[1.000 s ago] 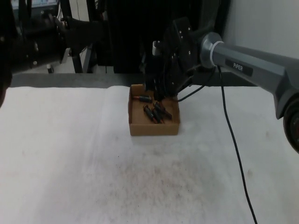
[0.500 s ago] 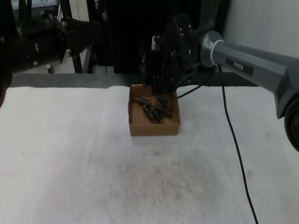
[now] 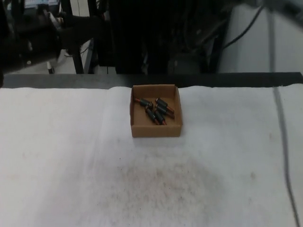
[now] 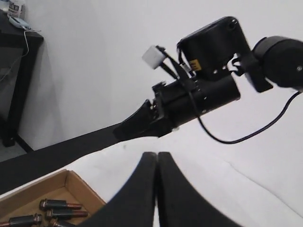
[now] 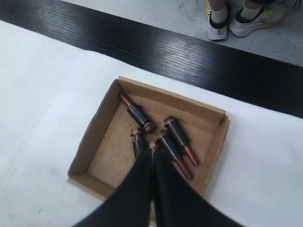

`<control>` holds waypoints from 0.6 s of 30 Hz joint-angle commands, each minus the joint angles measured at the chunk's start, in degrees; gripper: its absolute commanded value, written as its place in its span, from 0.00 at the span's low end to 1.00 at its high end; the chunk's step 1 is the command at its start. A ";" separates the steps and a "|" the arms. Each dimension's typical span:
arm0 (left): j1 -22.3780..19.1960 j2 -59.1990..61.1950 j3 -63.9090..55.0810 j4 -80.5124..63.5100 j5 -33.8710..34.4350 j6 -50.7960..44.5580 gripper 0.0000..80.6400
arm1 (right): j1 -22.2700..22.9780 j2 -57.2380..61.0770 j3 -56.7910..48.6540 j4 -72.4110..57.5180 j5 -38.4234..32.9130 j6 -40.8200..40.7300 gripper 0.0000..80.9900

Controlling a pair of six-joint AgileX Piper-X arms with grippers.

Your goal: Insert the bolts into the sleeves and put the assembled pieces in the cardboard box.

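The cardboard box (image 3: 156,131) sits toward twelve o'clock on the white cloth (image 3: 71,179), with several assembled pieces (image 3: 156,111) lying loose inside it. The right gripper (image 5: 152,158) hangs above the box, its fingers pressed together on nothing. The left gripper (image 4: 156,158) is likewise closed and empty. With the pieces apparently all boxed, the job looks about finished. The sound move is to rise straight up and keep the closed fingertips off the box walls so nothing tips.
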 commanded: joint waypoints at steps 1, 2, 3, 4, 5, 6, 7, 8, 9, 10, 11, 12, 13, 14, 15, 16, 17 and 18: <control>0.06 -3.80 1.53 2.53 -2.07 2.02 0.00 | -3.59 -11.35 5.92 4.24 -4.05 -1.89 0.01; 0.06 -5.74 2.52 4.69 -4.98 3.70 0.00 | -4.67 -14.07 8.16 4.23 -4.58 -2.32 0.01; 0.06 -8.29 4.05 8.00 -8.81 6.12 0.00 | -5.72 -17.64 11.95 4.12 -4.53 -3.33 0.01; 0.06 -11.01 5.31 11.53 -13.21 8.67 0.00 | -6.61 -21.42 14.70 3.83 -4.37 -4.92 0.01; 0.06 -13.83 6.31 15.09 -16.99 11.02 0.00 | -7.85 -24.99 18.43 3.27 -4.20 -5.80 0.01; 0.06 -16.78 7.57 18.02 -21.67 12.90 0.00 | -9.26 -28.16 22.45 2.41 -4.20 -6.24 0.01; 0.06 -19.61 8.87 20.26 -26.06 14.20 0.00 | -10.44 -32.16 25.82 1.56 -4.20 -6.55 0.01; 0.06 -21.89 9.85 21.54 -29.80 14.51 0.00 | -12.06 -36.10 30.26 0.10 -4.20 -6.54 0.01; 0.06 -24.53 11.16 22.33 -32.79 14.49 0.00 | -13.78 -39.40 34.87 -1.52 -4.20 -6.53 0.01; 0.06 -27.13 12.49 22.53 -35.05 14.49 0.00 | -15.56 -43.46 39.62 -3.39 -4.32 -6.53 0.01; 0.06 -29.13 13.61 22.53 -36.60 14.27 0.00 | -17.36 -47.46 44.44 -5.27 -4.44 -6.41 0.01; 0.06 -31.55 14.96 22.73 -38.32 14.25 0.00 | -19.02 -52.19 49.22 -7.22 -4.46 -6.07 0.01; 0.06 -33.78 16.32 22.99 -39.99 14.25 0.00 | -20.27 -55.31 53.04 -8.77 -4.46 -5.36 0.01; 0.06 -36.14 17.71 23.43 -41.21 14.25 0.00 | -21.69 -59.19 57.72 -10.80 -4.46 -4.00 0.01; 0.06 -38.35 19.13 24.47 -42.91 14.25 0.00 | -22.84 -62.85 62.29 -12.88 -4.46 -2.41 0.01; 0.06 -39.99 20.27 25.42 -44.07 14.25 0.00 | -23.50 -65.49 65.89 -15.09 -4.46 -1.20 0.01; 0.06 -42.34 21.99 27.03 -45.52 14.25 0.00 | -24.10 -68.54 70.18 -17.43 -4.46 0.22 0.01; 0.06 -43.79 23.16 27.97 -46.34 14.25 0.00 | -24.45 -71.39 74.22 -19.73 -4.57 1.08 0.01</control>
